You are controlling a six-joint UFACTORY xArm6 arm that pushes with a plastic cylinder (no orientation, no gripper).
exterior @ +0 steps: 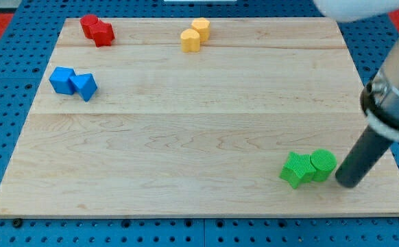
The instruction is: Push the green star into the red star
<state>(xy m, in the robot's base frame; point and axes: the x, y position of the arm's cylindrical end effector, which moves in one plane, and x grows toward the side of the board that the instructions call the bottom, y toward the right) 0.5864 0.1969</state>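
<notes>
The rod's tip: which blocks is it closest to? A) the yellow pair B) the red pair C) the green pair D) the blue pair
C: my tip sits just to the view's right of the green cylinder, which is next to the green star, near the view's bottom right; the other pairs lie far off toward the view's top and left.

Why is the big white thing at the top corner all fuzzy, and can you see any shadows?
In the camera view, the white arm part at the view's top right is close to the lens, so it blurs. The blocks look sharp: the green star and green cylinder cast only thin, soft shadows. My tip sits just right of the green cylinder. No glare shows on the wooden board.
</notes>
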